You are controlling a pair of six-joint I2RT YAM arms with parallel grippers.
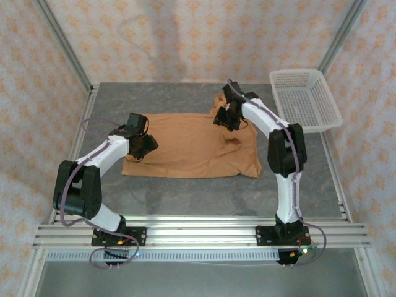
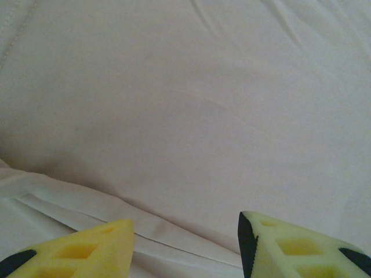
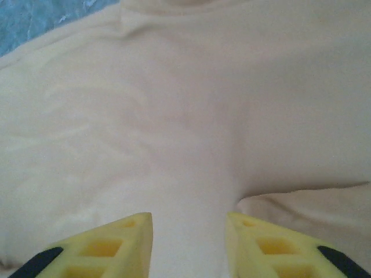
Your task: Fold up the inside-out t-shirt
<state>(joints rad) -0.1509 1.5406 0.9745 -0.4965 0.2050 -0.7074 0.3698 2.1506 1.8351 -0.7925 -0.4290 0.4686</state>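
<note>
The inside-out t-shirt [image 1: 192,145] lies spread flat on the grey table, orange-tan, with a small wrinkle near its right side. My left gripper [image 1: 143,145] hovers over the shirt's left edge. In the left wrist view it [image 2: 185,223] is open, its yellow fingers [image 2: 87,252] standing just over a folded hem of the cloth [image 2: 191,116]. My right gripper [image 1: 228,117] hovers over the shirt's far right part, near a bunched corner. In the right wrist view it [image 3: 189,217] is open, with smooth cloth [image 3: 174,116] below and a raised fold beside the right finger [image 3: 272,249].
A white mesh basket [image 1: 306,99] stands at the table's far right corner. Bare grey table [image 1: 185,192] lies between the shirt and the aluminium rail [image 1: 198,234] that carries the arm bases. Patterned walls and metal posts enclose the table.
</note>
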